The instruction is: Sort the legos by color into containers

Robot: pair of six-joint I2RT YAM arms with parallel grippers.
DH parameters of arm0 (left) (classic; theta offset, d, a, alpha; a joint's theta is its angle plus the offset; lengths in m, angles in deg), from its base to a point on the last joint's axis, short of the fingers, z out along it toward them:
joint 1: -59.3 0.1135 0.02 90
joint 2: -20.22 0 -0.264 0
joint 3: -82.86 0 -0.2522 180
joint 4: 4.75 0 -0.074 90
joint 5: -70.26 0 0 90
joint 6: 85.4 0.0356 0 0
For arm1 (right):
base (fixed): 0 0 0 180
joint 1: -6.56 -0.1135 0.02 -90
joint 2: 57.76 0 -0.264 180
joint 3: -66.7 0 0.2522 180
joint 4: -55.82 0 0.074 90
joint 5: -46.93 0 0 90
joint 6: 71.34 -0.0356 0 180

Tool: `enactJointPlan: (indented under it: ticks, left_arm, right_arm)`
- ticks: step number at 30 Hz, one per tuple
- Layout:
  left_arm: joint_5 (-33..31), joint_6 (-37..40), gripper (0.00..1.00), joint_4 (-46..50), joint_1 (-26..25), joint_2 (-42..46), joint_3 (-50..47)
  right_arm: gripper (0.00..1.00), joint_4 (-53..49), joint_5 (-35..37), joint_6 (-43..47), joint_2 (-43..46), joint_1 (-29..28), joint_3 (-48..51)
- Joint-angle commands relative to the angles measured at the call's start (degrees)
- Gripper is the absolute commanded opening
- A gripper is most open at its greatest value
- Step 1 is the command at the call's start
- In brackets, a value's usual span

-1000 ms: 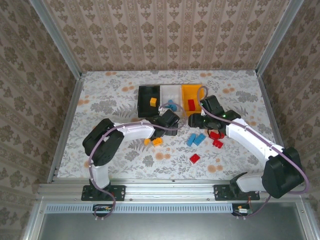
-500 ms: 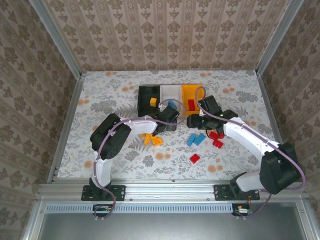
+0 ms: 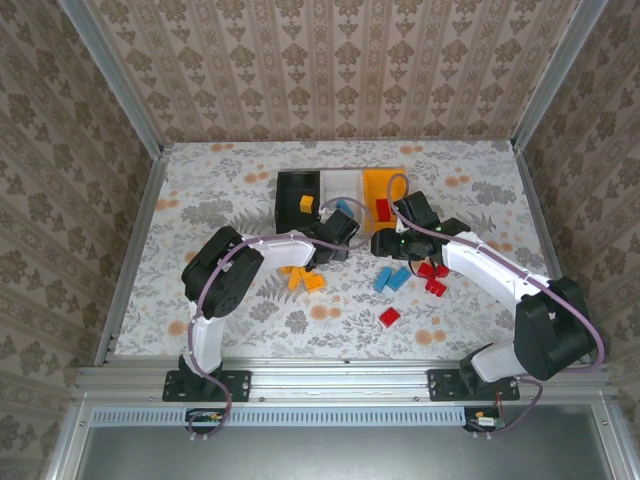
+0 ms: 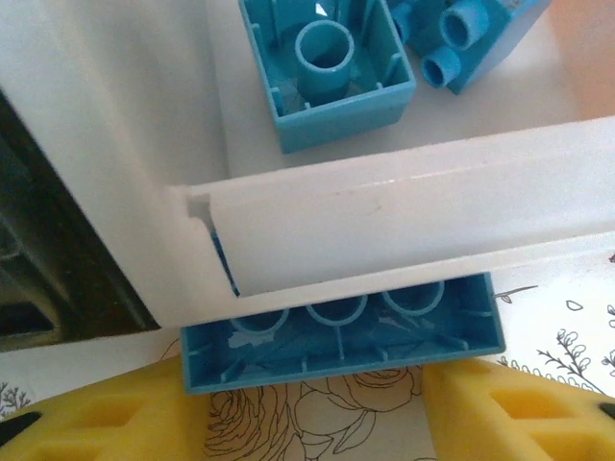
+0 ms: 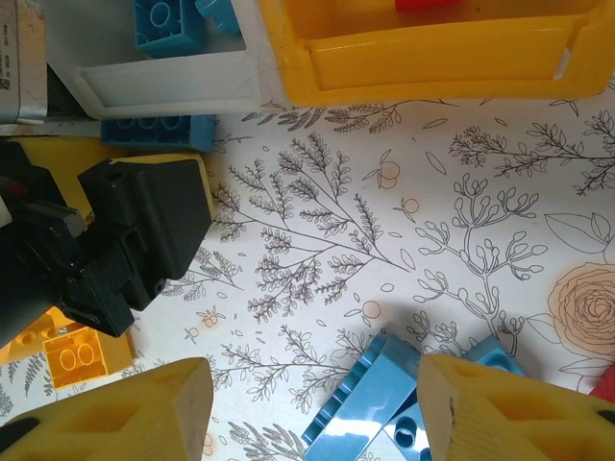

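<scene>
At the left of the row, the black bin (image 3: 290,218) holds an orange brick (image 3: 306,204), and more orange bricks (image 3: 302,279) lie loose on the table (image 3: 220,200) nearer us. Next we find the left gripper (image 4: 314,384), jaws spread wide, at the white bin (image 4: 384,221). A blue brick (image 4: 341,331), hollow side showing, lies just past its fingertips against the bin's near wall, with two blue bricks (image 4: 332,67) inside. Rightward, the right gripper (image 5: 315,370) hovers with jaws apart and empty above loose blue bricks (image 5: 375,394), near the orange-yellow bin (image 5: 423,62); red bricks (image 3: 432,275) lie farther right
</scene>
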Motion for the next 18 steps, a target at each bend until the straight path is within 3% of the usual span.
enactJointPlan:
  ticks: [1, 6, 18]
  left_arm:
    - [4.36, 0.57, 0.55, -0.58, -1.81, 1.16, -0.69]
    - [3.09, 1.84, 0.49, 1.4, -4.16, 4.81, -0.88]
    - [0.77, 3.03, 0.49, 7.74, -6.44, 17.04, -2.05]
  right_arm:
    - [0.6, 1.55, -0.74, -0.98, -0.59, -0.03, 0.32]
    - [0.6, 2.74, -0.76, -1.87, -0.86, -0.03, 1.49]
    - [0.6, 1.82, 0.23, -2.6, 1.25, -0.12, 1.77]
